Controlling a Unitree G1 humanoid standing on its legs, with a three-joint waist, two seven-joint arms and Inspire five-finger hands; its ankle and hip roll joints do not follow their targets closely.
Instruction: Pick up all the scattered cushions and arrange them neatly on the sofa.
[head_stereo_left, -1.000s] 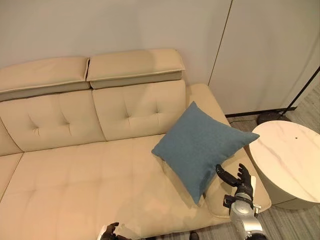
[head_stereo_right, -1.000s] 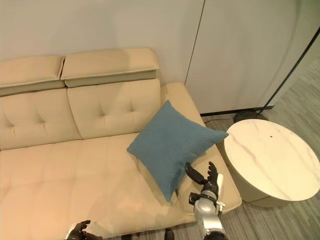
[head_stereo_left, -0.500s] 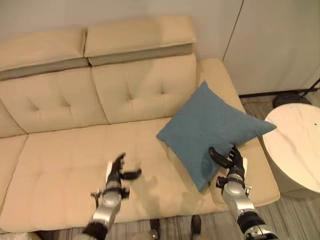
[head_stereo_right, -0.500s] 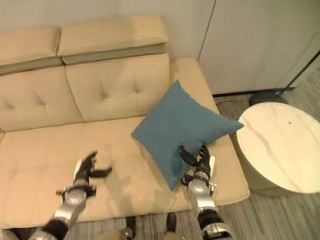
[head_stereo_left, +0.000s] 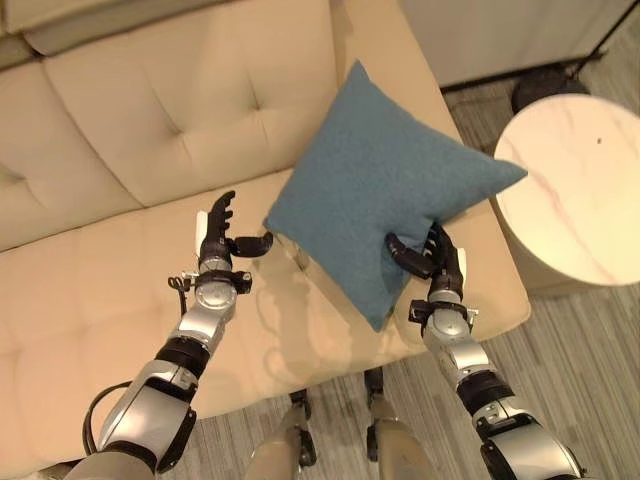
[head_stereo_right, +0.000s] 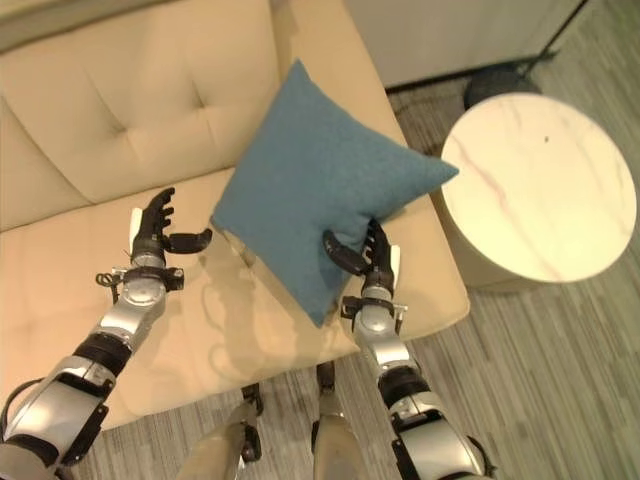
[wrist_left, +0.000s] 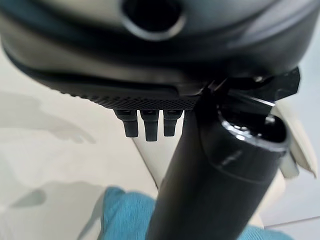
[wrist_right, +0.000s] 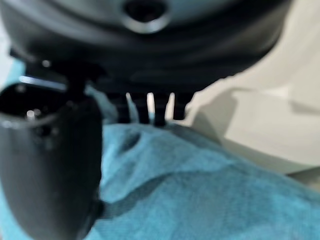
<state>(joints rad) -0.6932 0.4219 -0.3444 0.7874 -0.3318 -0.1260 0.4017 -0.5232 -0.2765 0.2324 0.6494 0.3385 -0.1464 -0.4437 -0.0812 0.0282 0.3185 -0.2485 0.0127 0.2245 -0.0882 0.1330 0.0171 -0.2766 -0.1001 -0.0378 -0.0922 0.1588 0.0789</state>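
**One blue cushion on the sofa, a hand on each side of it**

Going left to right. The sofa (head_stereo_left: 90, 290) is beige with tufted back panels, and there's just one of it, taking up most of the left and middle of the head views.

The left hand (head_stereo_left: 218, 243) hangs over the seat just beside the cushion's left corner. Its fingers are straight and spread, the thumb points toward the cushion, and it's wide open with nothing in it. In the left wrist view the fingertips (wrist_left: 146, 130) stick out over the pale seat, with a bit of blue cloth further along.

Then the cushion (head_stereo_left: 385, 190). I count one, blue, square, standing on a corner like a diamond. It leans against the sofa's right end, where the back meets the armrest, and its bottom corner comes down near the seat's front edge.

The right hand (head_stereo_left: 430, 262) is at the cushion's lower right edge. Its thumb lies across the front of the cloth and the fingers go up behind it, but it's still open, not gripping that edge. In the right wrist view the fingers (wrist_right: 150, 107) sit right on the blue cloth.

Furthest right there's one round table (head_stereo_left: 580, 200) with a pale marbled top, on the grey floor (head_stereo_left: 590, 370), just beside the sofa's armrest.
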